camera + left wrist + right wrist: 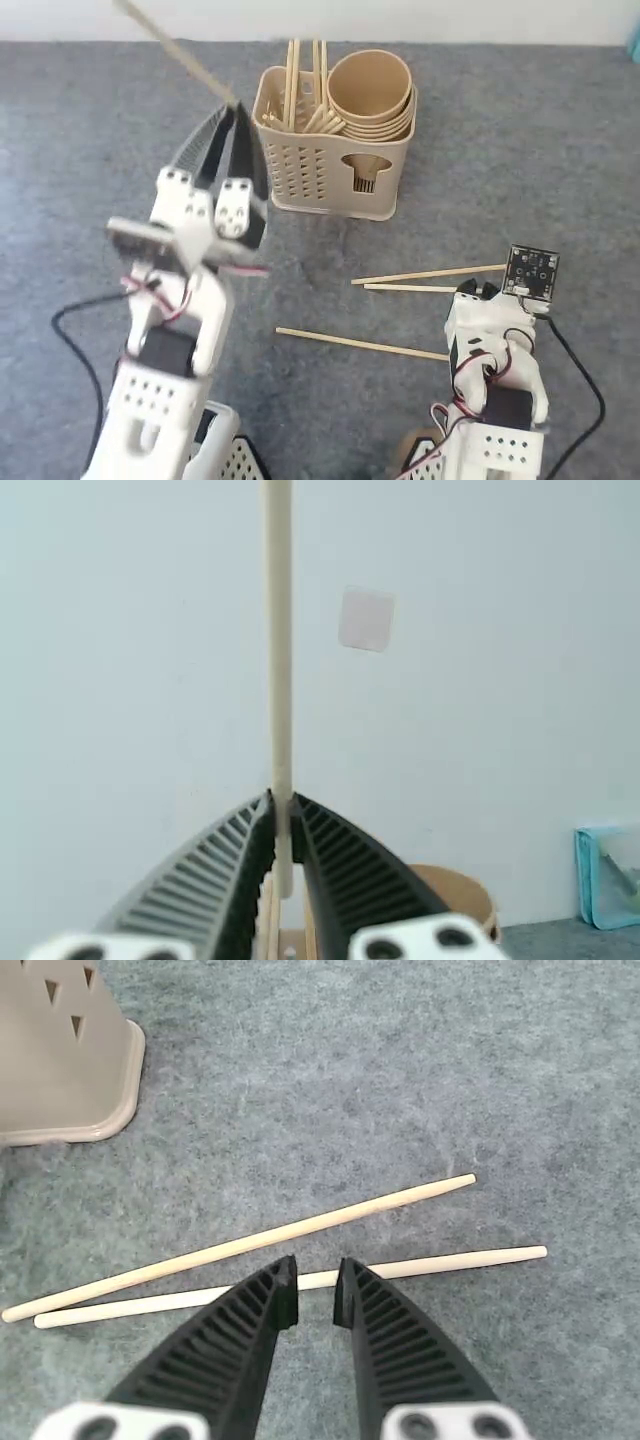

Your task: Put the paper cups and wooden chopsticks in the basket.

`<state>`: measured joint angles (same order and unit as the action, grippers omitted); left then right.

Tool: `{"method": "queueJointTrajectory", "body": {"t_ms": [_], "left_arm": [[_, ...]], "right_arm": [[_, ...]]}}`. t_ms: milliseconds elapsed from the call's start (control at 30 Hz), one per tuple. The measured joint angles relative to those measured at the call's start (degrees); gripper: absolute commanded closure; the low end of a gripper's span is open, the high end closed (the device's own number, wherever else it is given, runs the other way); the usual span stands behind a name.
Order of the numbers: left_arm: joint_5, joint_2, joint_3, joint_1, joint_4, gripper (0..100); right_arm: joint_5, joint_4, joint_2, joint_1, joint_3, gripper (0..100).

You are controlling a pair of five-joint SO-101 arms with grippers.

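Observation:
My left gripper (237, 108) is raised beside the basket's (320, 170) near-left corner, shut on a wooden chopstick (170, 42) that points up and away. In the left wrist view the chopstick (278, 630) stands out past the fingertips of that gripper (282, 805). The basket holds stacked paper cups (370, 85) and several chopsticks (293, 80). Two chopsticks (430, 273) lie close together on the mat and a third (360, 344) lies nearer the front. My right gripper (316, 1285) hovers narrowly open over the pair (240, 1245), with nothing gripped.
Grey carpet covers the table. The right arm (495, 340) sits at the front right, the left arm's base (160, 400) at the front left. A basket corner (60, 1070) shows in the right wrist view. A light blue object (608, 875) stands far off by the wall.

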<state>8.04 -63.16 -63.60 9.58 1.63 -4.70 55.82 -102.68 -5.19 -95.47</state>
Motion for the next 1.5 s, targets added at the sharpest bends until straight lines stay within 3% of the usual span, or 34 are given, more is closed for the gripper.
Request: {"method": "queueJointTrajectory", "body": {"t_ms": [367,633,800,900,1200,1500], "left_arm": [[0.0,33.8,19.5,0.0,4.9,98],[0.0,46.7,25.9,-1.8,4.9,95],[0.1,47.2,26.4,-3.9,4.9,75],[0.2,47.2,26.4,-3.8,4.8,68],[0.2,44.4,26.4,-3.8,-4.6,68],[0.2,22.8,26.4,-8.7,-25.1,68]], "right_arm": [[0.0,0.0,0.0,0.0,0.0,92.6],[0.0,0.0,0.0,0.0,0.0,92.6],[0.0,0.0,0.0,0.0,0.0,92.6],[0.0,0.0,0.0,0.0,0.0,92.6],[0.0,0.0,0.0,0.0,0.0,92.6],[0.0,0.0,0.0,0.0,0.0,92.6]]}}
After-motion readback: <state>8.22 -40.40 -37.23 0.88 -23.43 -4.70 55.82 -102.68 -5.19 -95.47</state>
